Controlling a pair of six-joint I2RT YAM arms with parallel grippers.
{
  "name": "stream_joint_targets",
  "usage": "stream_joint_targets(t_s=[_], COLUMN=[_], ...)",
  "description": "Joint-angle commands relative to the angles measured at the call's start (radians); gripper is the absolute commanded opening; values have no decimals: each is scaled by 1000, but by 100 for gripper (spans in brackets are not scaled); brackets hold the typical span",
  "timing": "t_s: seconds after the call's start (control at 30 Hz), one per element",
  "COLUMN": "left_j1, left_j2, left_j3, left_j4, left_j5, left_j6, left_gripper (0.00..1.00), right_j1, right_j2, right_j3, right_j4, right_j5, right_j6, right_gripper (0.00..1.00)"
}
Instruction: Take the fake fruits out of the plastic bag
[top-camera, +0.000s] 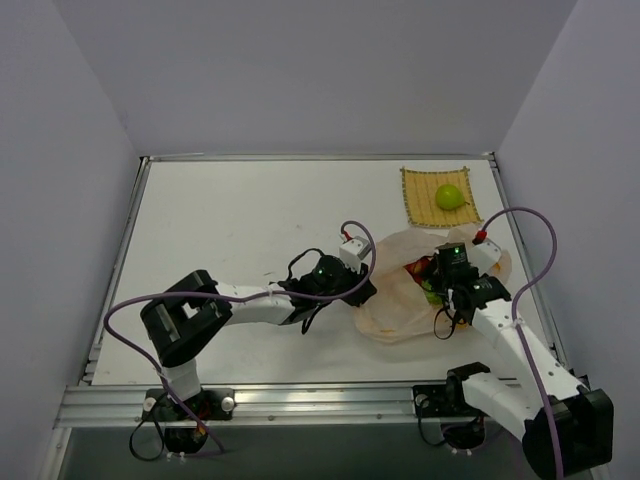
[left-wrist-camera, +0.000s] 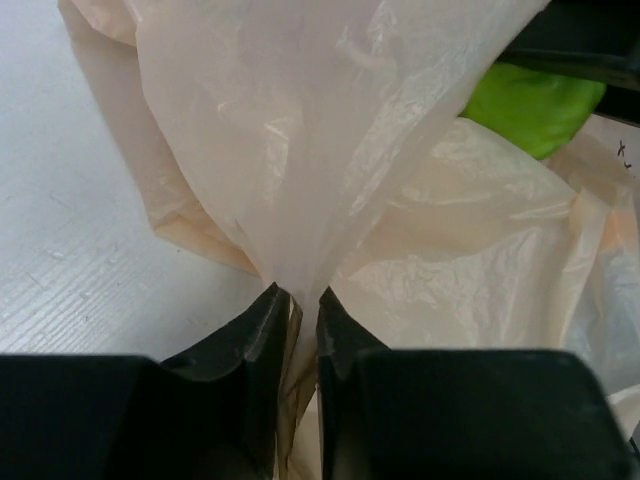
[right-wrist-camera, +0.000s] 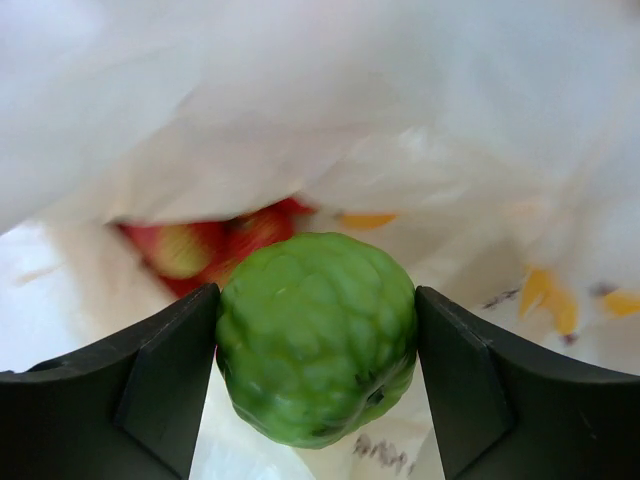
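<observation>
The left gripper (left-wrist-camera: 299, 300) pinches a fold of the bag (left-wrist-camera: 300, 150) at its left edge, jaws nearly together on the film. Inside the bag's mouth, the right gripper (right-wrist-camera: 316, 292) clasps a bumpy green fruit (right-wrist-camera: 316, 345), one finger against each side. A red fruit (right-wrist-camera: 215, 250) lies deeper in the bag. Beyond the bag, a yellow-green fruit (top-camera: 449, 196) sits on a mat (top-camera: 417, 205).

The counter (top-camera: 230, 220) lay open along its left and far stretches. Toward the right, the plastic bag (top-camera: 390, 312) sprawled, its film pinched in the left fingers (left-wrist-camera: 250, 345) and draped above the bumpy green fruit (right-wrist-camera: 315, 335) wedged between the right fingers (right-wrist-camera: 165, 385). A yellow mat (top-camera: 415, 203) with a round fruit (top-camera: 449, 196) took the far-right corner.
</observation>
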Motion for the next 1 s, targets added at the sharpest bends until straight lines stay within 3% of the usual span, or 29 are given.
stream_joint_targets(t_s=[0.0, 0.1, 0.6, 0.77, 0.87, 0.97], left_j1=[3, 3, 3, -5, -19, -23], left_j2=[-13, -34, -39, -2, 18, 36], left_j3=[32, 23, 6, 9, 23, 25], left_j4=[65, 62, 56, 87, 85, 93], left_j5=[29, 6, -40, -16, -11, -8], left_j6=[-7, 6, 22, -1, -3, -17], left_gripper=[13, 3, 2, 2, 2, 2], right_j1=[60, 149, 215, 212, 177, 64], right_j2=[-95, -150, -259, -109, 126, 318], right_j3=[-12, -14, 279, 475, 603, 667], right_j4=[-67, -66, -32, 37, 97, 202], right_j5=[-94, -58, -234, -142, -24, 30], right_j6=[5, 19, -44, -130, -253, -365], right_gripper=[34, 34, 33, 30, 30, 30])
